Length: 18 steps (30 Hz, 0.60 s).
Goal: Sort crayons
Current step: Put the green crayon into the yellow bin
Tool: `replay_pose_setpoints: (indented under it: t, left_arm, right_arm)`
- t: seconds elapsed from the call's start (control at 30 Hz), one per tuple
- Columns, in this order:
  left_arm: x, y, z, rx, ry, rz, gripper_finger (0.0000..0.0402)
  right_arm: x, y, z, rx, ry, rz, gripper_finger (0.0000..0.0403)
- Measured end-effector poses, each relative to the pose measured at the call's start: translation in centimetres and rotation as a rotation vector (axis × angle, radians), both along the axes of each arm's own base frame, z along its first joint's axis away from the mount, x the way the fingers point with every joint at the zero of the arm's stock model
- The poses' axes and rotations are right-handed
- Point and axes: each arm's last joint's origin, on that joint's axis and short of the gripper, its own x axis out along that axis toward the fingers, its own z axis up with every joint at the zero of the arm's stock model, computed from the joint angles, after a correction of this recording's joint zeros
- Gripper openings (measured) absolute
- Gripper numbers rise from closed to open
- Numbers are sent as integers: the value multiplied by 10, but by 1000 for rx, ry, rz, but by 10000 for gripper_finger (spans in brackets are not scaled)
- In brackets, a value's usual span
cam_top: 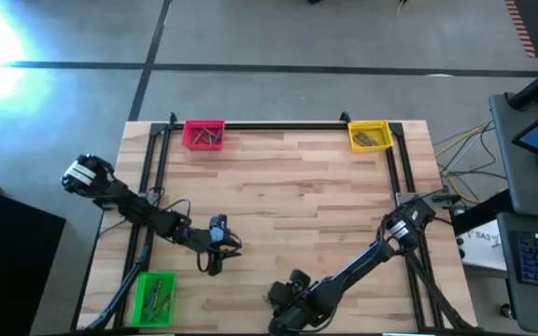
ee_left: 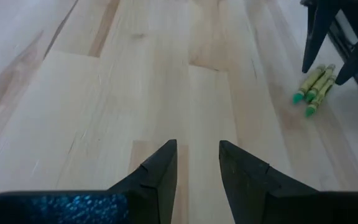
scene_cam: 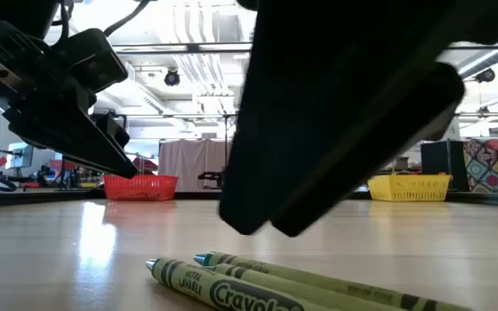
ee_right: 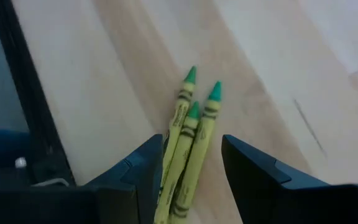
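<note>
1. Overhead, the right gripper (cam_top: 283, 301) sits low at the table's near edge, the left gripper (cam_top: 217, 250) mid-left; the pink bin (cam_top: 204, 134), yellow bin (cam_top: 369, 136) and green bin (cam_top: 154, 297) already hold crayons.
2. Low down, three green crayons (scene_cam: 275, 285) lie side by side on the table (scene_cam: 76, 250), hidden from overhead by the right arm.
3. Left wrist: fingers (ee_left: 160, 171) apart, empty, waiting well short of the crayons (ee_left: 314, 87).
4. Right wrist: fingers (ee_right: 143, 165) spread, straddling the crayons (ee_right: 188, 146), likely lining up a pick.
</note>
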Motion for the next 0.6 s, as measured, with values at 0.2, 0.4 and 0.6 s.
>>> replay_pose_setpoints:
  t: [0.2,0.4,0.6]
  left_arm:
    - [-1,0,-1,8,8,-5,102]
    - [-2,1,-3,48,32,-22,102]
    - [-2,1,-4,50,34,-19,102]
  right_arm:
    - [0,-3,-5,-8,18,-11,157]
    - [-1,-3,-10,10,47,0,157]
    - [-3,-4,-15,-6,58,-3,157]
